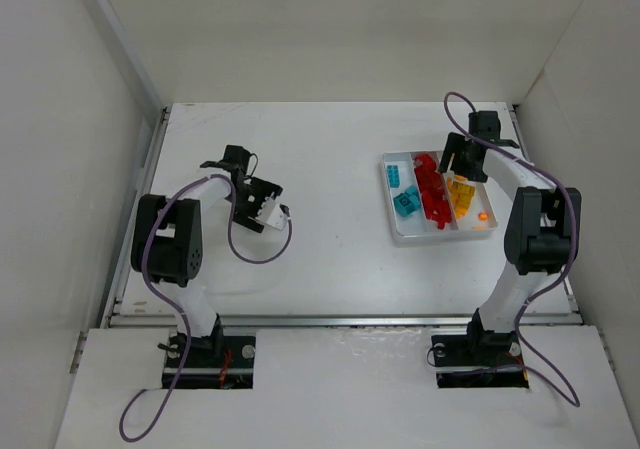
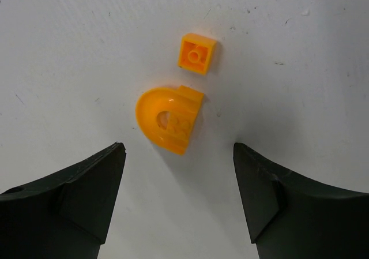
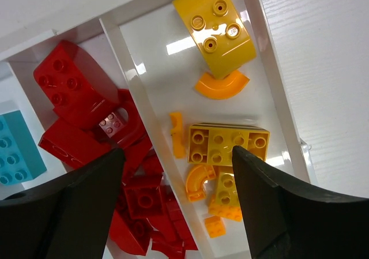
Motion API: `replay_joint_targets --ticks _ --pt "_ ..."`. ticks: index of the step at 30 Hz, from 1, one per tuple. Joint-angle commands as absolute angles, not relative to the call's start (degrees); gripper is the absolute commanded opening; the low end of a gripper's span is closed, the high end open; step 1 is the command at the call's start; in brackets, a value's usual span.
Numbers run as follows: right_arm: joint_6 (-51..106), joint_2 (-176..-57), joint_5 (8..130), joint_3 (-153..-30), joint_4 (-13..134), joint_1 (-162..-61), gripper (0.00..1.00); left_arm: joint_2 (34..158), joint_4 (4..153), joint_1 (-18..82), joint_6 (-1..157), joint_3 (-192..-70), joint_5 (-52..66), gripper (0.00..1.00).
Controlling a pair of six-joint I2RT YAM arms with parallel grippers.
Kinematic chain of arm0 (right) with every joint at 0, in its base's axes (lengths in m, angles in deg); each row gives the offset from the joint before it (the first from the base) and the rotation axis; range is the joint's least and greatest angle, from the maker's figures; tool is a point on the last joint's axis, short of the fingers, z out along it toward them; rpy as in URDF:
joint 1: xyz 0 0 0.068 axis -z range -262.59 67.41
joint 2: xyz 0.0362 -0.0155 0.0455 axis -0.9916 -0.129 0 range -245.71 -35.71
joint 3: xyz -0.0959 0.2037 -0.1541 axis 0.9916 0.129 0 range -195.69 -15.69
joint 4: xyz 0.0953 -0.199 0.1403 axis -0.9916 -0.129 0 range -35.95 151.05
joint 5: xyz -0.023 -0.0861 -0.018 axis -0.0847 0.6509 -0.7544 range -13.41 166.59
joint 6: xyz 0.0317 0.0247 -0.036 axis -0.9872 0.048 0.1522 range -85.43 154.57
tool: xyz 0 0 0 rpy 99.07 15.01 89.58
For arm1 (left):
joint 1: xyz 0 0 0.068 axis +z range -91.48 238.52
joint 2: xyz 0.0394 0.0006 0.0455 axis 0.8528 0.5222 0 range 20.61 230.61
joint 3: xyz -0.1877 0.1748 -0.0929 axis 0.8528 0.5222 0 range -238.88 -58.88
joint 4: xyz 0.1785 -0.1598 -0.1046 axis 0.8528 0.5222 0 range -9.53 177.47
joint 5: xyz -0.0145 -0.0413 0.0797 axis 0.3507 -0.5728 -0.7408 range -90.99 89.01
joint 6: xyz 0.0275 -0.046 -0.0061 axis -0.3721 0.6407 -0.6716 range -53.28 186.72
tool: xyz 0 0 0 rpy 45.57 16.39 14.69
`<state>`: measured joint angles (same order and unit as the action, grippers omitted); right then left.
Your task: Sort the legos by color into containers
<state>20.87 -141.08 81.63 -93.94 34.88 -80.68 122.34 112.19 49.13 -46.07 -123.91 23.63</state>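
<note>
Legos (image 3: 228, 143) filled the tray (image 3: 275, 77) under my open, empty right fingers (image 3: 288, 213); two orange pieces (image 2: 170, 119) lay on the tabletop (image 2: 300, 51) before my open left fingers (image 2: 75, 207); I feared an off-centre close would flick one away.

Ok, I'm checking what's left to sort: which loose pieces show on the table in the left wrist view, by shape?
Orange square brick: 1
Orange arch: 1
Total: 2
</note>
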Motion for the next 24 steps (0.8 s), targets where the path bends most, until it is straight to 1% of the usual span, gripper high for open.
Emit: replay_joint_targets --ticks 1,8,10,15,21,24 --pt "21.21 -139.25 82.31 -94.79 36.44 -80.30 0.81 123.52 116.33 48.33 -56.94 -125.68 24.16 0.72" --pt "22.26 -136.62 81.69 -94.79 36.44 -80.30 0.81 127.74 115.27 47.18 -56.41 -129.45 22.57 0.72" --pt "23.31 -136.08 81.16 -94.26 36.44 -80.30 0.81 128.53 115.80 47.18 -58.24 -130.85 21.34 0.71" --pt "24.46 -135.56 80.64 -94.26 36.44 -80.30 0.81 131.88 124.21 46.05 -65.98 -134.72 15.64 0.67" --pt "24.99 -134.33 80.64 -94.26 35.92 -80.30 0.81 134.07 130.38 44.03 -67.22 -136.57 9.48 0.63" --pt "24.99 -134.33 80.64 -94.26 35.92 -80.30 0.81 134.60 131.09 42.61 -66.17 -137.10 9.47 0.62"
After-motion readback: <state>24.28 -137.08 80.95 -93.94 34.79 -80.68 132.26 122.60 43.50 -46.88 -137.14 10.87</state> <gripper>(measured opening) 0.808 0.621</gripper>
